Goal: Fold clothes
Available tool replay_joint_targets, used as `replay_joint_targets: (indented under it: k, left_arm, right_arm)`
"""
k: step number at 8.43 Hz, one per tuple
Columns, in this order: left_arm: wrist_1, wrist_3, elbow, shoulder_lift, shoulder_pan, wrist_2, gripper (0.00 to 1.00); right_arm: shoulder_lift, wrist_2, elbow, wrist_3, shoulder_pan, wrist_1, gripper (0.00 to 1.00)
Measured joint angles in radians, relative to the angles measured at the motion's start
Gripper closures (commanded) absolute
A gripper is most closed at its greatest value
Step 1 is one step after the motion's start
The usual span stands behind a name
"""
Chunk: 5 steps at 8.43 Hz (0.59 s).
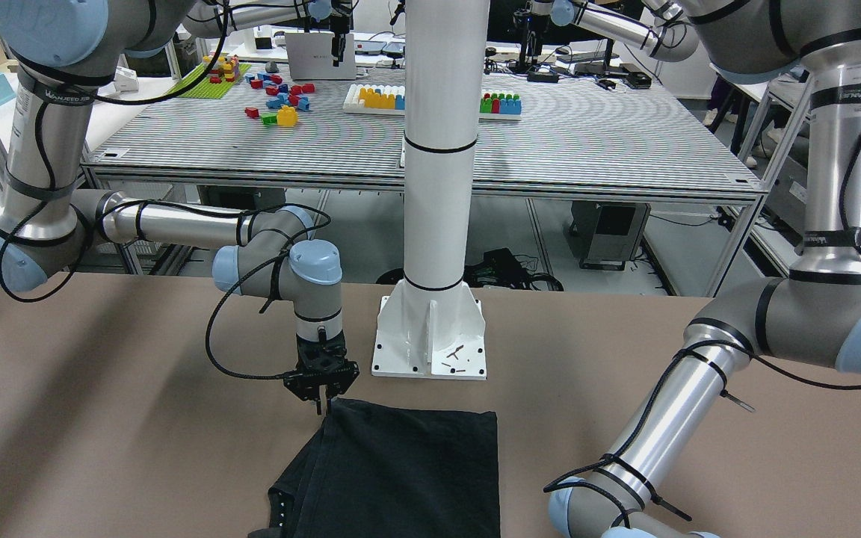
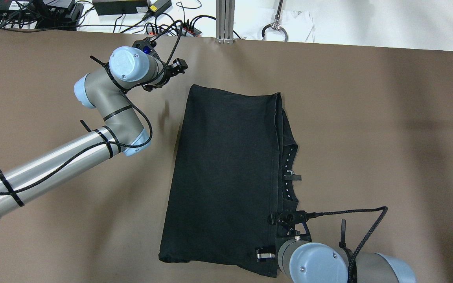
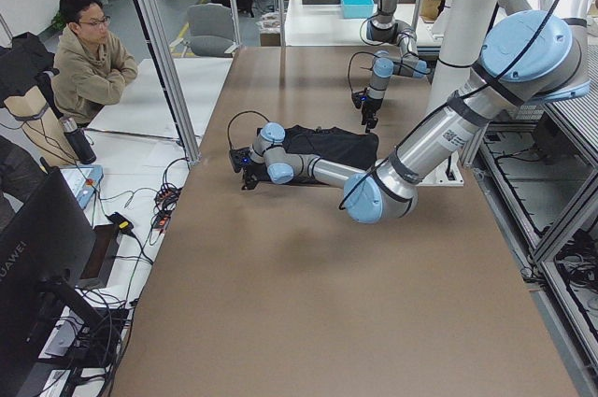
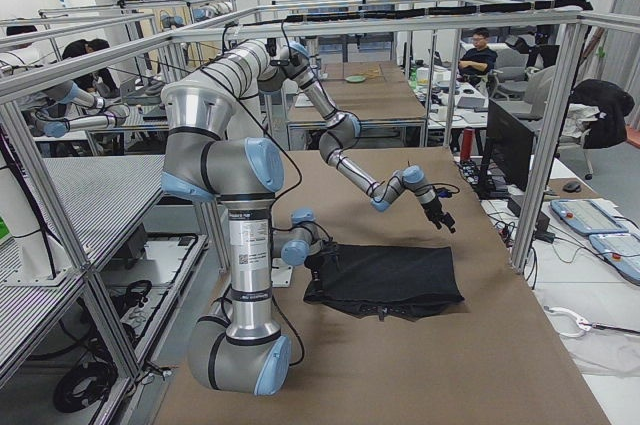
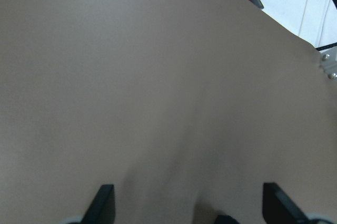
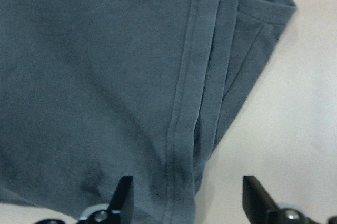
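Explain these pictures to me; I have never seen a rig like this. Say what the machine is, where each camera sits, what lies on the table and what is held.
The machine is a robot with a left arm and a right arm at a brown table, each ending in a two-finger gripper. Four pictures come from fixed cameras: one facing the robot, one above the table looking straight down, one at each table end. The other two come from cameras on the wrists. On the table lies one black garment, partly folded. The left gripper is open over bare table near the garment's far corner. The right gripper is open over its layered edge. Neither holds anything.
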Motion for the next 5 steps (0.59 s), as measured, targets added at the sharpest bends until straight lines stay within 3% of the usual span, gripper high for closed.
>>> replay_joint_targets:
  k: [2,5]
  left_arm:
    - [0.002,-0.001,0.000,-0.001,0.001,0.000,0.00]
    - [0.004,0.000,-0.002,-0.003,0.002,0.002,0.00]
  right_arm:
    - [0.041,-0.042,-0.004,0.491,-0.015,0.006,0.28]
    - [0.056,-0.161,-0.029,0.968,-0.077,0.049,0.31]
